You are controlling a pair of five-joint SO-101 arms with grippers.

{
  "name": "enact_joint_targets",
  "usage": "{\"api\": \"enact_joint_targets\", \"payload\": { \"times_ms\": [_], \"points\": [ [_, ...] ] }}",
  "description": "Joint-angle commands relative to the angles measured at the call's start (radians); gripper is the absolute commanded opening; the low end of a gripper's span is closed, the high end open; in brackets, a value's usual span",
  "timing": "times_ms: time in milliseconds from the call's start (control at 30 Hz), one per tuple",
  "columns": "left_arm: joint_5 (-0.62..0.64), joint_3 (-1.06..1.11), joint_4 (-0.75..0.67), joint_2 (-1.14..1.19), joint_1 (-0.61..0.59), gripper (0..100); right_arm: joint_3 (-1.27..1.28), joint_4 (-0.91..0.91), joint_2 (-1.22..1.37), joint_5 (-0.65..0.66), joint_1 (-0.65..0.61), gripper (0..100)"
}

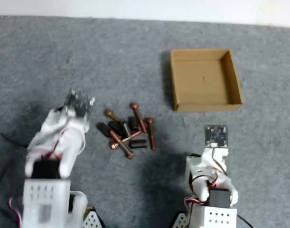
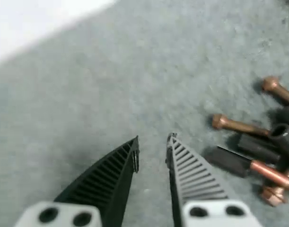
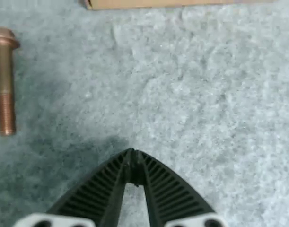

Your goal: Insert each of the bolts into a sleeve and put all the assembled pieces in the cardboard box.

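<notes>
Bolts (image 1: pixel 137 118) and black sleeves (image 1: pixel 138 144) lie heaped together on the grey carpet (image 1: pixel 64 57), between the two arms and well apart from the cardboard box (image 1: pixel 201 80). The left gripper (image 2: pixel 153 142) is just beside the heap, its jaws parted and unloaded. The right gripper (image 3: pixel 133 156) is near the box's front wall, jaws closed tip to tip without a load.

Five copper-coloured bolts (image 1: pixel 138 118) can be counted in the heap. The black sleeves (image 1: pixel 138 143) among them number about five, though they overlap too much for a sure count. There is one cardboard box (image 1: pixel 204 80), and there are two robot arms (image 1: pixel 59 142).
</notes>
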Motion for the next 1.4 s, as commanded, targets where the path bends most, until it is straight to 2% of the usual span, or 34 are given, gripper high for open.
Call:
{"api": "enact_joint_targets", "payload": {
  "times_ms": [0, 100, 200, 333, 433, 500, 600, 733, 833, 1100, 1233, 1367],
  "points": [
    [0.058, -0.096, -0.072, 0.260, 0.027, 11, 0.148, -0.105, -0.012, 0.000, 0.016, 0.5],
    [0.129, -0.074, -0.170, 0.344, 0.025, 11, 0.148, -0.150, -0.012, 0.000, 0.013, 0.5],
    [0.218, -0.041, -0.235, 0.332, 0.025, 11, 0.139, -0.157, -0.012, 0.006, 0.001, 0.9],
    [0.247, 0.044, -0.247, 0.288, 0.028, 11, 0.059, -0.193, -0.012, 0.153, -0.128, 4.4],
    [0.247, 0.105, -0.305, 0.263, 0.022, 11, -0.028, -0.197, -0.008, 0.092, -0.239, 10.6],
    [0.247, 0.128, -0.319, 0.249, 0.021, 11, -0.101, -0.197, -0.007, 0.028, -0.317, 10.7],
    [0.247, 0.139, -0.319, 0.234, 0.021, 11, -0.157, -0.245, 0.039, 0.044, -0.433, 9.8],
    [0.247, 0.147, -0.333, 0.234, 0.019, 11, -0.173, -0.318, 0.252, 0.049, -0.509, 9.8],
    [0.247, 0.162, -0.374, 0.234, -0.019, 11, -0.311, -0.409, 0.478, 0.044, -0.526, 9.8],
    [0.249, 0.165, -0.391, 0.234, -0.045, 11, -0.717, -0.578, 1.167, 0.043, -0.704, 10.1],
    [0.249, 0.165, -0.393, 0.236, -0.048, 11, -0.866, -0.615, 1.426, 0.040, -0.737, 10.2],
    [0.269, 0.163, -0.393, 0.236, -0.050, 11, -0.995, -0.615, 1.598, -0.037, -0.737, 12.5]
  ]
}}
